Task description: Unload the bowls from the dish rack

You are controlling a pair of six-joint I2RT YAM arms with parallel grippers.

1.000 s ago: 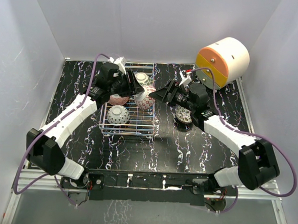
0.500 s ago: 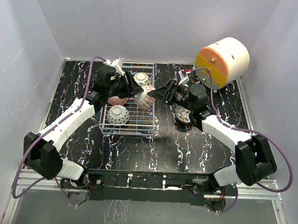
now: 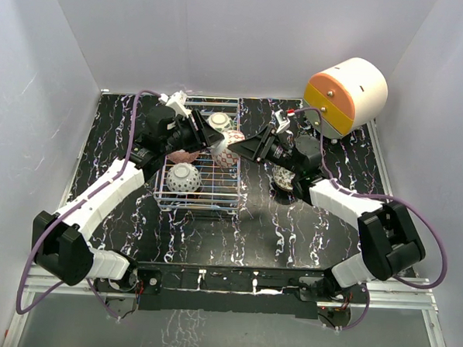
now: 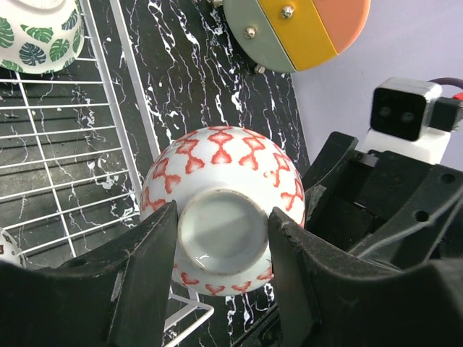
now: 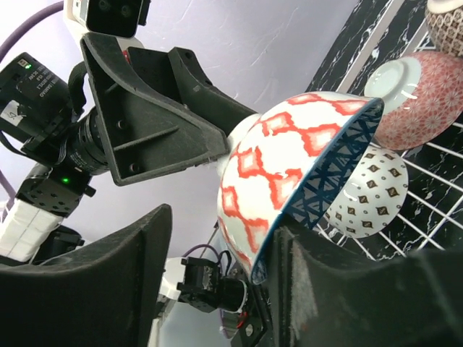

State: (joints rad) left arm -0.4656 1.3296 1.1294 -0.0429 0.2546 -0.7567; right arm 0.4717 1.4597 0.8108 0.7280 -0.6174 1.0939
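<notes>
A white bowl with red diamond pattern [image 3: 226,150] hangs on its side above the right edge of the dish rack [image 3: 199,197]. My left gripper [image 3: 214,144] is shut on its white foot ring [image 4: 224,231]. My right gripper [image 3: 238,149] is open at the bowl's rim [image 5: 340,155], one finger inside the blue-patterned interior and the other well off the outside. A beige dotted bowl [image 3: 183,176], a pink bowl [image 3: 184,152] and a green-leaf bowl [image 3: 221,123] sit in the rack. Another bowl [image 3: 285,179] lies on the table under my right arm.
The white-and-orange drawer unit [image 3: 346,94] stands at the back right and shows in the left wrist view [image 4: 296,29]. The rack wires [image 4: 72,144] run just left of the held bowl. White walls enclose the black marbled table [image 3: 291,223].
My right gripper has reached left to the held bowl and now straddles its rim. My left arm has risen slightly, still holding the bowl.
</notes>
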